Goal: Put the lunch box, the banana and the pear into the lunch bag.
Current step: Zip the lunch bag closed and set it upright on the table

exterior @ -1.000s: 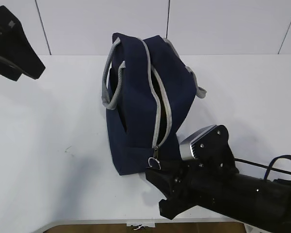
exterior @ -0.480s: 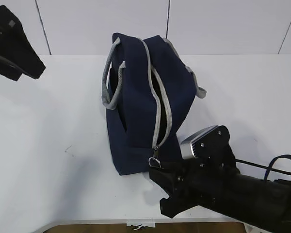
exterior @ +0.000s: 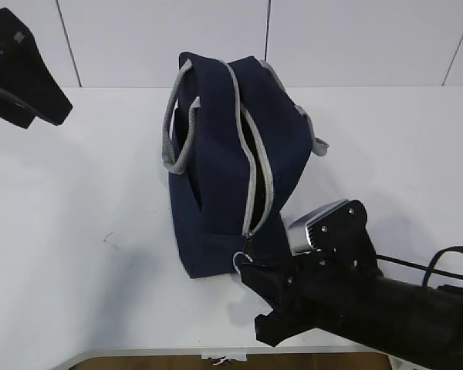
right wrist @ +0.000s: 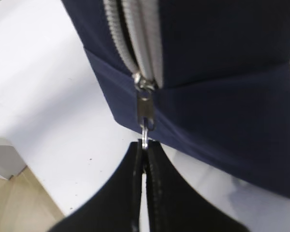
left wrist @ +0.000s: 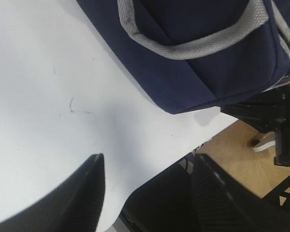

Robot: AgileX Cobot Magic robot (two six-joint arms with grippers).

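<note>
A white table (exterior: pixel 69 254) is standing against a pale panelled wall (exterior: pixel 355 38) in the exterior view, and the lunch bag (exterior: pixel 228 166) is sitting near the table's middle, its long side running toward the camera. The bag's grey zipper (exterior: pixel 256 181) is lying partly open along the top, with a dark gap showing between the two tape edges. Grey webbing handles (exterior: pixel 177 123) are drooping over the bag's left and right flanks. At the bag's near end the ring pull (exterior: pixel 242 260) is hanging off the slider, and the right gripper (exterior: pixel 251 271) is sitting just below that end, its black body stretching away to the right of the bag. The left gripper (exterior: pixel 58 112) is hovering well to the left of the bag, up in the corner; whether it is spread or closed cannot be told there. In the left wrist view the left gripper (left wrist: pixel 147 188) is showing two dark fingers (left wrist: pixel 89 188) held wide apart with nothing between them, above bare table, while the bag (left wrist: pixel 193 72) and one handle (left wrist: pixel 198 43) are filling the upper right. In the right wrist view the bag (right wrist: pixel 217 82) is filling the top, the zipper (right wrist: pixel 135 38) is ending at its slider, and the right gripper (right wrist: pixel 144 154) is pinching the ring pull (right wrist: pixel 144 137) directly below the bag's edge, jaws nearly closed on it.
</note>
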